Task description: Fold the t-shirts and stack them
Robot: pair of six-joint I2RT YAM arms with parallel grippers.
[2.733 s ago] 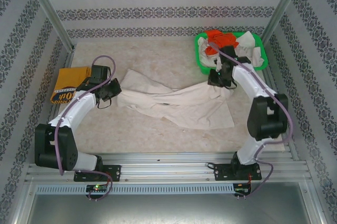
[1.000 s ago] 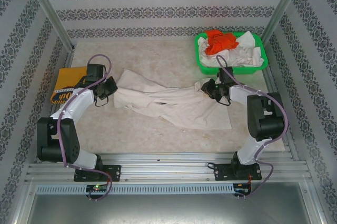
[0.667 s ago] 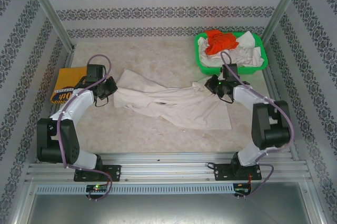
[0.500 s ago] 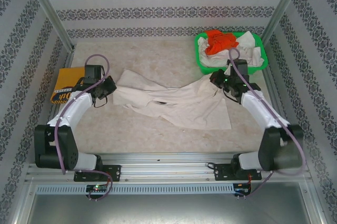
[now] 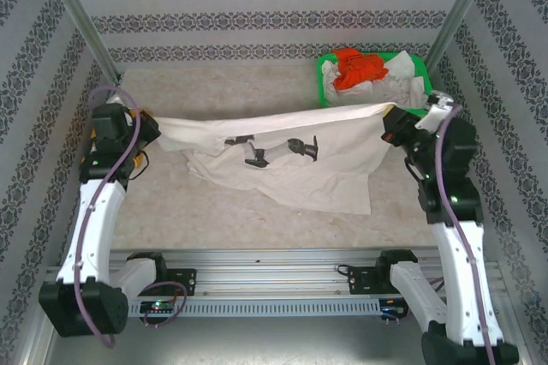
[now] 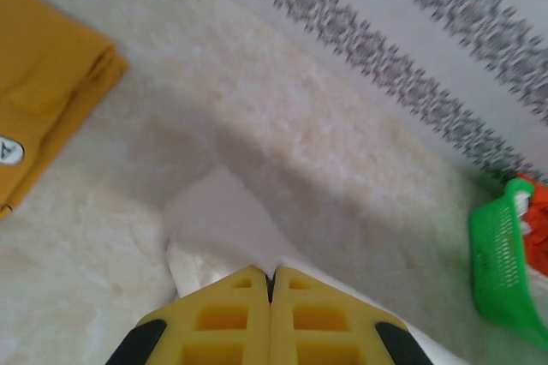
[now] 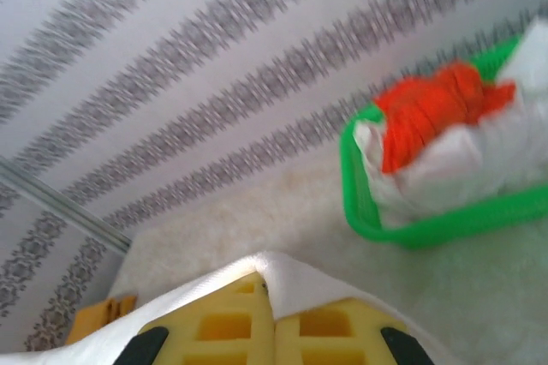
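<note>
Patterned walls, pale marbled table (image 5: 257, 91). One cream-white t-shirt (image 5: 282, 168), black print showing, hangs stretched between both hands, its lower part draped on the table. Green basket (image 5: 324, 91) far right holds an orange-red t-shirt (image 5: 355, 69) and white t-shirts (image 5: 402, 82). Mustard t-shirt (image 6: 43, 99) folded at left. Left hand (image 6: 271, 275) and right hand (image 7: 271, 284) each clamped tight on the cream-white t-shirt's top edge

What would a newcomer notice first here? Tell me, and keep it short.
A cream-white cloth t-shirt with a black graphic print hangs stretched across mid-table, pinched at either end by the left tool and right tool. At the back right, a green plastic basket holds orange-red and white cloth.
</note>
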